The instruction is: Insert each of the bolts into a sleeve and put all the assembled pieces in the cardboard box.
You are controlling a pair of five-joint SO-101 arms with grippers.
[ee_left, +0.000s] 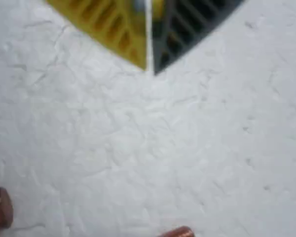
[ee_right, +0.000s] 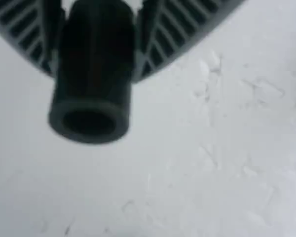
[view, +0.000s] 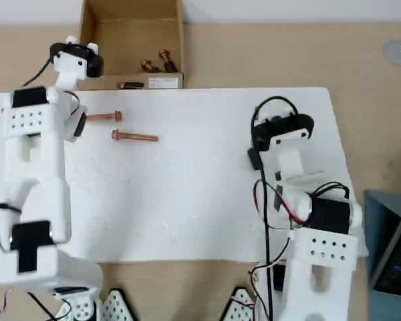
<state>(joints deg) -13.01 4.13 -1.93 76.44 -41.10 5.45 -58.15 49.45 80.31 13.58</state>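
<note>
Your right gripper (ee_right: pixel 96 59): clamped on a black sleeve (ee_right: pixel 91 106), above the white mat (view: pixel 187 200). Your left gripper (ee_left: pixel 149 61): pinched together, empty, at the mat's 10 o'clock. Far bolt (view: pixel 105 117) and near bolt (view: pixel 134 137): loose on the mat just beside it. Cardboard box (view: pixel 88 47), 12 o'clock: assembled pieces (view: pixel 166 59) inside.

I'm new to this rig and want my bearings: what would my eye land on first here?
First, the black sleeve clamped in the right end effector, its open bore showing above the white sheet. Next, a copper bolt and a second bolt lie loose on that sheet near the left arm. Beyond the sheet, the cardboard box already holds some copper pieces.
</note>
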